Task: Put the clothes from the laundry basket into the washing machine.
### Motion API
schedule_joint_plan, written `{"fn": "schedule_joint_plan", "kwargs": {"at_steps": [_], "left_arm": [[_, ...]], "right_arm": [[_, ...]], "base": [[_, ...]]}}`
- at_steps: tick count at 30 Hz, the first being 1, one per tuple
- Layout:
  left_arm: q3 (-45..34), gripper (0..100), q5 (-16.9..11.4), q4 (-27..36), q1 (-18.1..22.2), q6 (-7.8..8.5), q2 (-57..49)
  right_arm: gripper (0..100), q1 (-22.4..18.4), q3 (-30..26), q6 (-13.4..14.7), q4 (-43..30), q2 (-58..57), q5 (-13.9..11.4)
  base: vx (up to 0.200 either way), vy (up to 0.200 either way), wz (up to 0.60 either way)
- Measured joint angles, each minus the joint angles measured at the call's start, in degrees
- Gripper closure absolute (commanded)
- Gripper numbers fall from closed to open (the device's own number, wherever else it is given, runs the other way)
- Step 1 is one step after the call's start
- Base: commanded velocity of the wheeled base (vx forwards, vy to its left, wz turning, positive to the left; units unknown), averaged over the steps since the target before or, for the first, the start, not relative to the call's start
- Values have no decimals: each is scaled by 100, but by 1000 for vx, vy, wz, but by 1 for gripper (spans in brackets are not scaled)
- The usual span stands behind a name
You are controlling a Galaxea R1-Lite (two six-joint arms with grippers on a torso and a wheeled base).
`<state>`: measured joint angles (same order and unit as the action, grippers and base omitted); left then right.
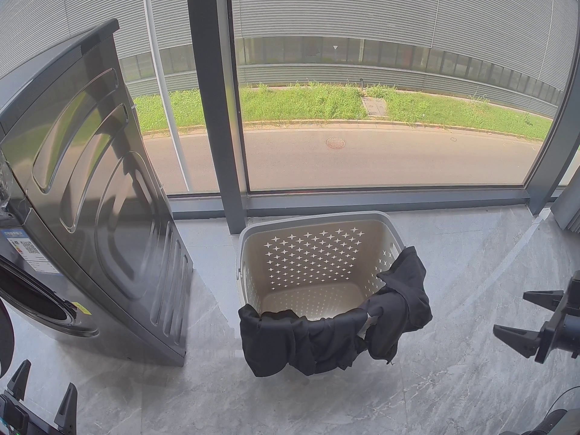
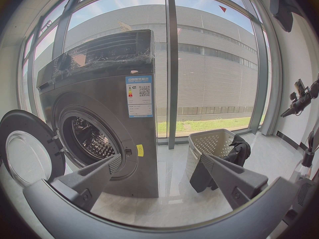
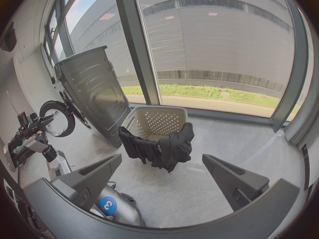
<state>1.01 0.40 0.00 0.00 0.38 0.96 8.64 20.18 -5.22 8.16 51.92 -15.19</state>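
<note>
Black clothes (image 1: 326, 339) drape a white perforated plastic laundry basket (image 1: 314, 255) beside a grey metal washing machine (image 1: 103, 225); left gripper (image 1: 48, 376) and right gripper (image 1: 510, 313) flank the basket, spread wide, empty.

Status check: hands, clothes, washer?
Hands open, empty: left hand, right hand. Load: black clothes draped over laundry basket near rim, untouched. Target: washing machine, door open.
</note>
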Motion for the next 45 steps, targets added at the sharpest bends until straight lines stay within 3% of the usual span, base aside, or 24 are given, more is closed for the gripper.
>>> {"fn": "schedule_joint_plan", "kwargs": {"at_steps": [9,18,24,39,45], "left_arm": [[0,0,0,0,0,5,0],[0,0,0,0,0,2,0],[0,0,-2,0,0,0,0],[0,0,-7,0,0,-11,0],[0,0,-7,0,0,-2,0]], "right_arm": [[0,246,-39,66,514,1232,-246],[0,629,-34,141,1517,2363,-255],[0,869,127,383,1851,3082,-200],[0,1258,722,416,2486,4657,424],[0,1326,909,172,2720,5263,816]], "base": [[0,0,0],[0,0,0],[0,0,0],[0,0,0],[0,0,0]]}}
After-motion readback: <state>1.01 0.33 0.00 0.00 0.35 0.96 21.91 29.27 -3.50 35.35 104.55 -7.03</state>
